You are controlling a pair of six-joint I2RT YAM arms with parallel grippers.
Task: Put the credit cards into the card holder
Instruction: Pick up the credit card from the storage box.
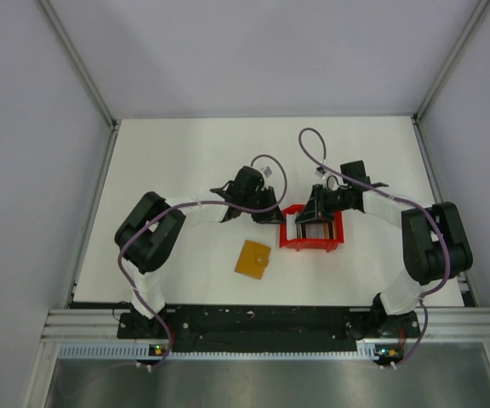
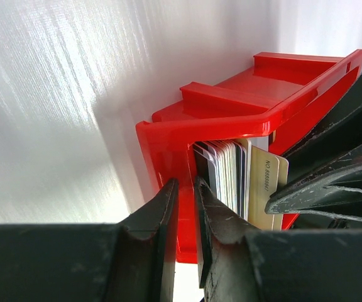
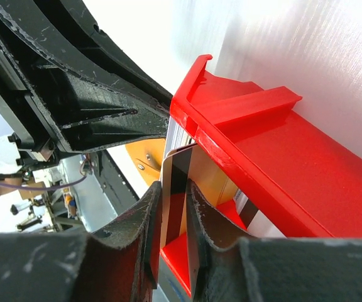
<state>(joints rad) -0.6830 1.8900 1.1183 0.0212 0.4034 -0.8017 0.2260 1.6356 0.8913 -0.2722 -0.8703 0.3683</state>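
The card holder, a flat orange-brown wallet, lies on the table left of and nearer than the red tray. It also shows in the right wrist view. Several credit cards stand on edge in the tray. My left gripper is shut astride the tray's left wall; it shows in the top view. My right gripper is over the tray with its jaws a narrow gap apart. A beige card with a dark stripe stands at its tips; this card also shows in the left wrist view.
The red tray is a raised-rim plastic box in the middle of the white table. Both arms meet over it, their fingers close together. Grey walls enclose the table on three sides. A black rail runs along the near edge.
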